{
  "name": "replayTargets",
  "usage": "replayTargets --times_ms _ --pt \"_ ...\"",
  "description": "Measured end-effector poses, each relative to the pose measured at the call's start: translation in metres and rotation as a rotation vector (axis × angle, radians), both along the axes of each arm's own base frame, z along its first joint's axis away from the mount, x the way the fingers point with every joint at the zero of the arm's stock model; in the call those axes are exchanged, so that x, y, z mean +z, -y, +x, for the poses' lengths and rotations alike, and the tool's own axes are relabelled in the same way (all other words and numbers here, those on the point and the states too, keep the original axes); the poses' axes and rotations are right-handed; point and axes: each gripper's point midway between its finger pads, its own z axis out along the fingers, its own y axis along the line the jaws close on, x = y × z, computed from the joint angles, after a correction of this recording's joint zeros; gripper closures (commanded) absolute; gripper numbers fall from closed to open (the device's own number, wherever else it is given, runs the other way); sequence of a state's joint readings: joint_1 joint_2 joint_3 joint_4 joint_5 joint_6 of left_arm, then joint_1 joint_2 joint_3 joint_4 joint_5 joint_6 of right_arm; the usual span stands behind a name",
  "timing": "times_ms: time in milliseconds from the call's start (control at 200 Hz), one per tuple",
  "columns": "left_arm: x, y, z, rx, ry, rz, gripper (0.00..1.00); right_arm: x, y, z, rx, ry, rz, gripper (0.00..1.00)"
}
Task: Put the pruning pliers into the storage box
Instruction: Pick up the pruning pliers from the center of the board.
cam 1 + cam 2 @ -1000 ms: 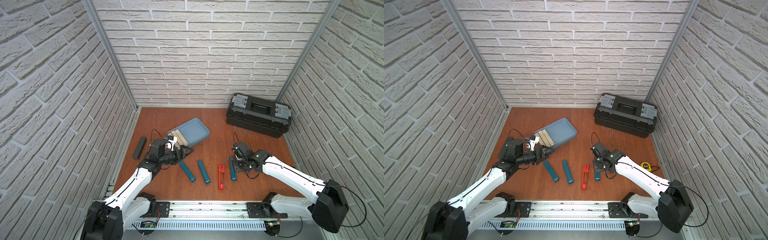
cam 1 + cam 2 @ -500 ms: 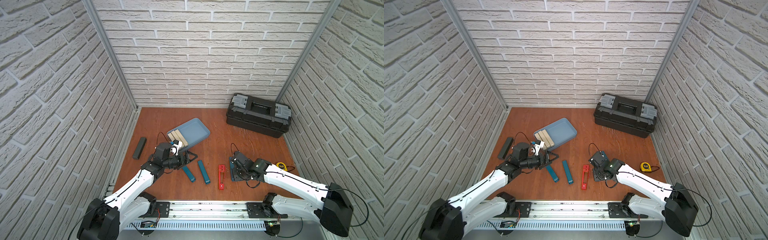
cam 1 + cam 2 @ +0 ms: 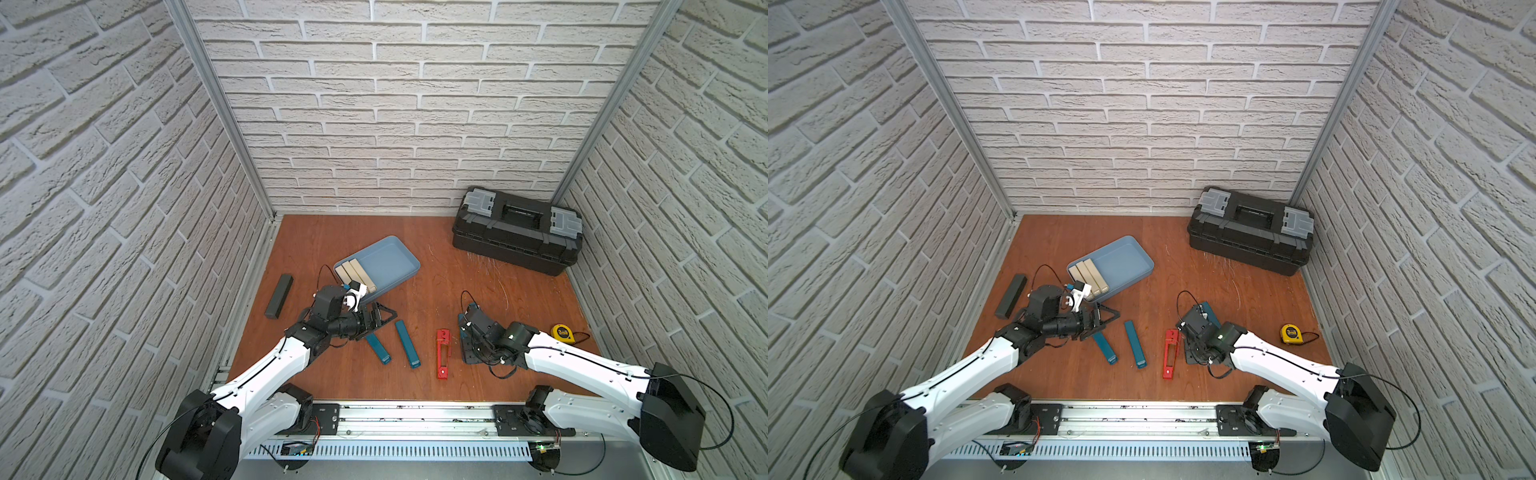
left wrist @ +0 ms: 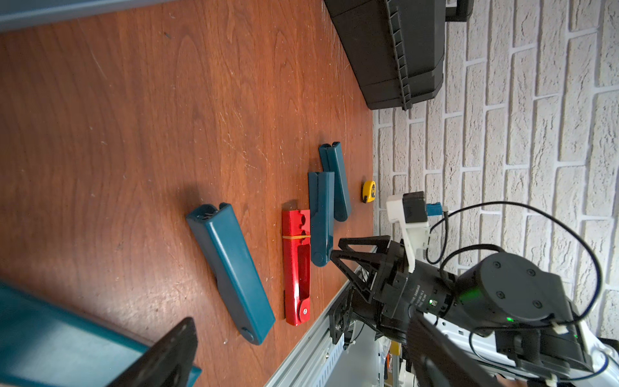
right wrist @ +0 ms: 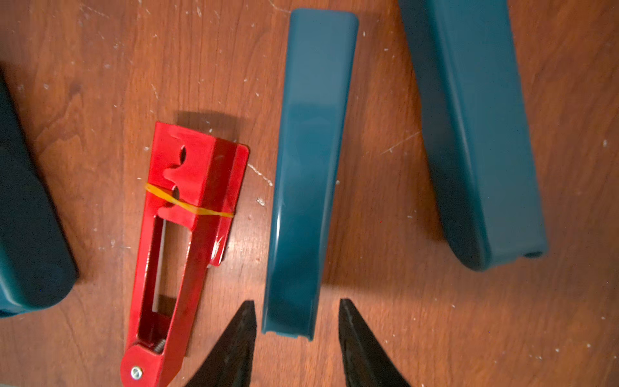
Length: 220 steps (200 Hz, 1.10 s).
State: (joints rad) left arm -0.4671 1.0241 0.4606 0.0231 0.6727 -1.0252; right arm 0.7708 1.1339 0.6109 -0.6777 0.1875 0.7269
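My right gripper [image 5: 294,305] had its jaws spread, straddling the end of a slim teal plastic plier bar [image 5: 311,167] flat on the floor, with gaps on both sides. The red slotted metal plier [image 5: 187,234] lay just beside it. My left gripper [image 3: 380,321] was wide open and empty. Three beige bars [image 3: 355,274] sat in the shallow light blue plastic tray [image 3: 395,257].

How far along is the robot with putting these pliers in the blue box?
Three beige pliers lie in the storage box. The right tool straddles a teal one, open, nothing gripped; the left tool is open and empty. Four teal pliers and the red one are left on the table.
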Motion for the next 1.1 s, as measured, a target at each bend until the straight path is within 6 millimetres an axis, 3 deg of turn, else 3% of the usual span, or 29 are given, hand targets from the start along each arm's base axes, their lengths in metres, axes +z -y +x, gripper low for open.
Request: replayTargets --times_ms 595,680,775,830,1100 --pt "-0.005 0.001 0.003 -0.003 -0.014 0.015 0.02 -0.018 0.001 0.001 -0.001 -0.04 -0.058 0.6" --pt "-0.006 0.001 0.003 -0.004 -0.014 0.017 0.02 -0.021 0.002 0.001 -0.001 -0.05 -0.068 0.65" --pt "-0.008 0.001 0.003 -0.006 -0.019 0.022 0.02 -0.022 0.001 0.002 0.0 -0.049 -0.069 0.87" --pt "-0.01 0.001 0.003 -0.007 -0.02 0.025 0.02 -0.021 0.0 0.003 0.0 -0.043 -0.068 0.95" --pt "-0.01 0.002 0.004 -0.009 -0.021 0.028 0.02 -0.015 0.003 0.003 0.005 -0.044 -0.088 0.98"
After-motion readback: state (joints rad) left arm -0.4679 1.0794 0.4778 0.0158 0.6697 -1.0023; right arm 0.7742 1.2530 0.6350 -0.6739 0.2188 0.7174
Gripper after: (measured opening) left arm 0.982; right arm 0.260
